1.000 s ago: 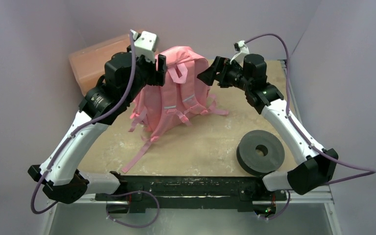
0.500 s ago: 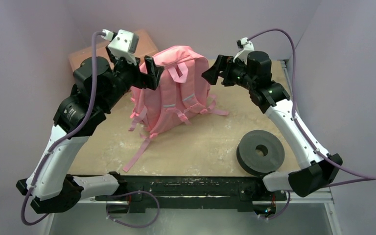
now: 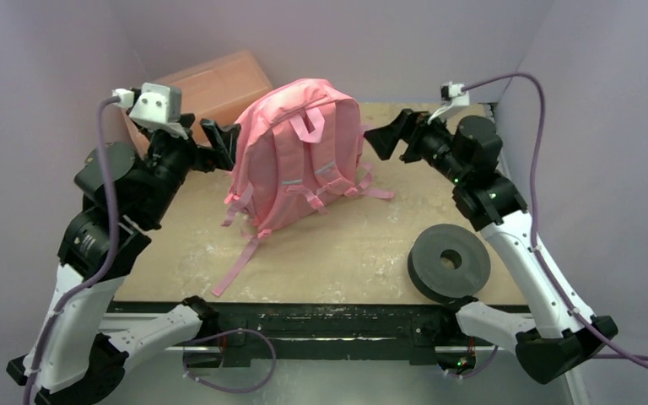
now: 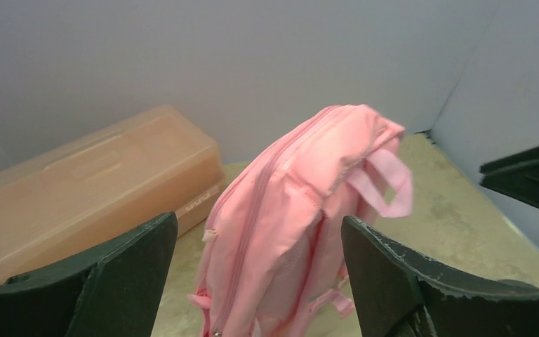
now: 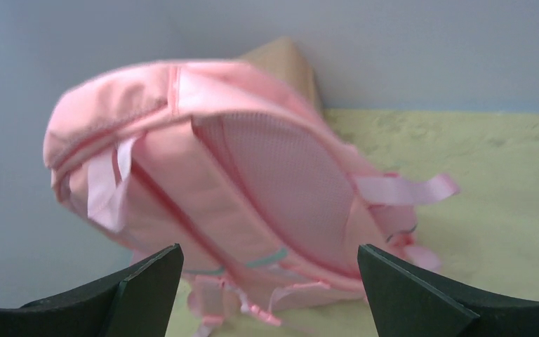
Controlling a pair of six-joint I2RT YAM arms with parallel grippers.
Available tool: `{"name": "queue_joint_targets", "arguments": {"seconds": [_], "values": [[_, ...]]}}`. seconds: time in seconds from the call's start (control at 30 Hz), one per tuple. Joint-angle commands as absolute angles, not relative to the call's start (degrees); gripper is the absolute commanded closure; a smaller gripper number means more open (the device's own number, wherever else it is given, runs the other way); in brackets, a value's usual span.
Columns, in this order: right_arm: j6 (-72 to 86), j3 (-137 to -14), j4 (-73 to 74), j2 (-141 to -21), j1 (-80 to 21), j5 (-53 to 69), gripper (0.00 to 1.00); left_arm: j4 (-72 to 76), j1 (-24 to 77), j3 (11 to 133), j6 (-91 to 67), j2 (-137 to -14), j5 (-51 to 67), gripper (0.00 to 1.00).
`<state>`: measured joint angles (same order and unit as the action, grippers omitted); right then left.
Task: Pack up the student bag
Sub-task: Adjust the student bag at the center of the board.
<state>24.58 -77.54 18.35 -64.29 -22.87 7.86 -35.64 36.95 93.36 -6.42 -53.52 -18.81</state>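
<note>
Backed off student bag toward 9 and 3 o'clock: left gripper, right gripper, both open; packing seemingly unstarted.

Straight ahead of left gripper and right gripper the student bag blocks the way, with a small gap at each. Orange box crowds just beyond left gripper. Bare table lies below both, grey disc well to the near side of right gripper.
</note>
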Motion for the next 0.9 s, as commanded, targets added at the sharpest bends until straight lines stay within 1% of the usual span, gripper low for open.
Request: {"name": "queue_joint_targets", "arguments": {"seconds": [0.0,0.1,0.17,0.23,0.3,0.33,0.4,0.5,0.57,0.7,0.87], "values": [[35.4,-63.55,1.55,-66.12,-27.47,18.43,0.01,-34.25,25.33,86.49,-11.91,-57.07,-16.71,0.15],[37.3,-57.61,-3.34,-66.23,-33.12,13.45,0.01,-32.23,12.6,79.61,-22.42,-56.01,-10.68,0.15],[41.29,-52.84,-8.81,-66.92,-34.07,14.02,0.07,-31.81,5.44,75.42,-30.18,-56.53,-5.42,0.16],[43.74,-47.33,-14.26,-68.17,-34.23,14.02,0.09,-30.0,1.39,71.46,-35.61,-58.2,-0.54,0.2],[44.7,-44.78,-18.24,-70.84,-34.26,13.31,0.09,-27.32,0.78,67.77,-38.49,-60.62,4.56,0.24],[44.75,-44.2,-20.06,-72.43,-34.24,13.44,0.09,-25.49,0.79,66.19,-39.14,-61.97,7.25,0.27],[44.76,-44.15,-22.8,-76.06,-33.81,13.48,0.09,-23.1,0.78,62.93,-40.78,-63.95,11.89,0.3],[44.33,-45.41,-26.21,-82.34,-31.64,14.03,0.1,-18.8,0.91,57.83,-41.71,-64.11,15.02,0.32],[43.5,-47.55,-27.65,-86.5,-30.37,15.07,0.12,-16.37,1.03,54.49,-42.22,-63.73,17.9,0.32],[40.01,-53.2,-27.0,-92.7,-28.79,14.58,0.12,-15.55,2.49,50.07,-42.99,-62.82,22.45,0.37],[32.86,-63.62,-20.59,-99.36,-27.8,16.26,0.12,-13.67,9.17,42.73,-48.32,-57.56,21.82,0.37]]}}
